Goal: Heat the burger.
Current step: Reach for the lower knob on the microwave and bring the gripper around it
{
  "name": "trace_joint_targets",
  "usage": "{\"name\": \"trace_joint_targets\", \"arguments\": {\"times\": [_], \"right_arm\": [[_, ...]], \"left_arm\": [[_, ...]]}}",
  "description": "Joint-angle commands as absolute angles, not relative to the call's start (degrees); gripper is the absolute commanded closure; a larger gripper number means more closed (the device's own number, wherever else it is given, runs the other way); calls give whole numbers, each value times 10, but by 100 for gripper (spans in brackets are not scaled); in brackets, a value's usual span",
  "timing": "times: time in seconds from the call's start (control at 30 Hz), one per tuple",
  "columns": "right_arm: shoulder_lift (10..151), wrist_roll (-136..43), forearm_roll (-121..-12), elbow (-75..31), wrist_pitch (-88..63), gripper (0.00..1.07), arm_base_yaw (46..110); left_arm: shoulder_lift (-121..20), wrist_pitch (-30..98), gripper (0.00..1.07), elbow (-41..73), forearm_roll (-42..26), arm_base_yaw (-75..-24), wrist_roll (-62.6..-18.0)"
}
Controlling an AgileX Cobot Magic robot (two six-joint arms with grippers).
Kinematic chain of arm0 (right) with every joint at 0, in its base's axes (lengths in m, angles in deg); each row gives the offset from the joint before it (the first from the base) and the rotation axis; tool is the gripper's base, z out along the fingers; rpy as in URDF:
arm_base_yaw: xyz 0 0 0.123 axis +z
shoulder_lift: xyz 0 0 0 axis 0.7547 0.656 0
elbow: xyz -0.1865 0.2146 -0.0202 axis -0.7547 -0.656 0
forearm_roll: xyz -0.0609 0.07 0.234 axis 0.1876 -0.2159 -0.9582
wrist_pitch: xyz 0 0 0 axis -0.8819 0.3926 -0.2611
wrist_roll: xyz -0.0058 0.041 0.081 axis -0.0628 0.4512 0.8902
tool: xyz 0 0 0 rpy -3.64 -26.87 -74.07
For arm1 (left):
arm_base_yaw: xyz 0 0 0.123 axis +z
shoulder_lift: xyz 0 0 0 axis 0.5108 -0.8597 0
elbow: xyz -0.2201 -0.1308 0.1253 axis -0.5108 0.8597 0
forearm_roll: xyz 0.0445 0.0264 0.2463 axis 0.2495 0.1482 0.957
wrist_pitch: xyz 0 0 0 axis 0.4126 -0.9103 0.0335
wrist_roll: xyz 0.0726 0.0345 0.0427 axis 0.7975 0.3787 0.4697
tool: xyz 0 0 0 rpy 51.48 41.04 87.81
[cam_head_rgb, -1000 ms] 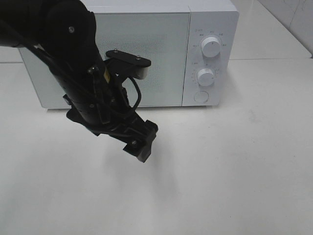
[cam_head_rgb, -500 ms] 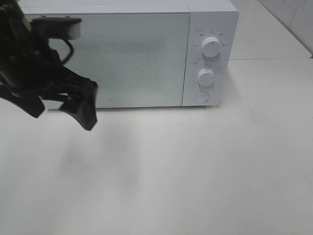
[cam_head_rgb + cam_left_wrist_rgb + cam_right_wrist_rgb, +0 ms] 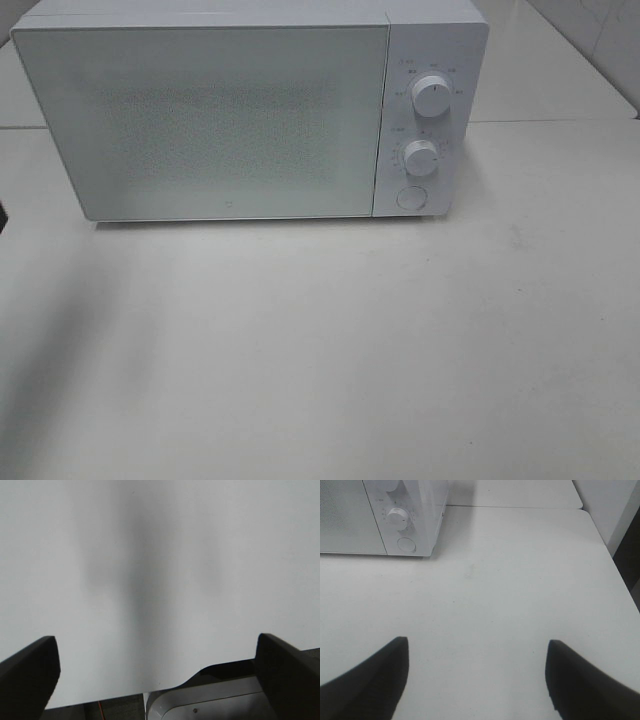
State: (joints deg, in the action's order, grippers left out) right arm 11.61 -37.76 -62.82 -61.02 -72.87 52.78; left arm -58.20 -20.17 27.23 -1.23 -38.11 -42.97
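The burger is not in any view. A white microwave (image 3: pixel 230 120) stands at the back of the table with its door shut; its control panel also shows in the right wrist view (image 3: pixel 405 515). My left gripper (image 3: pixel 156 650) is open and empty over bare white table near an edge. My right gripper (image 3: pixel 477 647) is open and empty over the table, in front of and to the right of the microwave. Only a small tip of the left arm shows in the exterior high view.
The microwave has two dials (image 3: pixel 431 95) (image 3: pixel 421 157) and a round button (image 3: pixel 411 197) on its right side. A grey metal frame part (image 3: pixel 210 700) lies past the table edge in the left wrist view. The table's right edge (image 3: pixel 600 540) shows in the right wrist view.
The left arm has swung from in front of the microwave door to the left and almost out of the exterior high view. The microwave door stays shut.
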Motion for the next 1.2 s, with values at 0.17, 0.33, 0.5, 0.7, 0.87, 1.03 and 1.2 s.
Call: {"name": "trace_joint_targets", "arguments": {"times": [0.17,0.33,0.5,0.7,0.87,1.03,1.2], "right_arm": [[101,-382,-628,-612,-728,32,524],[101,-382,-628,-612,-728,32,524],[101,-382,-628,-612,-728,32,524],[101,-382,-628,-612,-728,32,524],[101,-382,-628,-612,-728,32,524],[101,-382,-628,-612,-728,32,524],[101,-382,-628,-612,-728,32,524]], "left_arm": [[-483,-198,8,379,-16,-338,-430],[-404,-198,8,449,-8,-338,-430],[-320,-198,8,511,-7,-338,-430],[-211,-176,8,558,4,-338,-429],[-118,-162,8,567,4,-338,-429],[-45,-162,8,567,9,-338,-429],[28,-162,8,567,14,-338,-429]]}}
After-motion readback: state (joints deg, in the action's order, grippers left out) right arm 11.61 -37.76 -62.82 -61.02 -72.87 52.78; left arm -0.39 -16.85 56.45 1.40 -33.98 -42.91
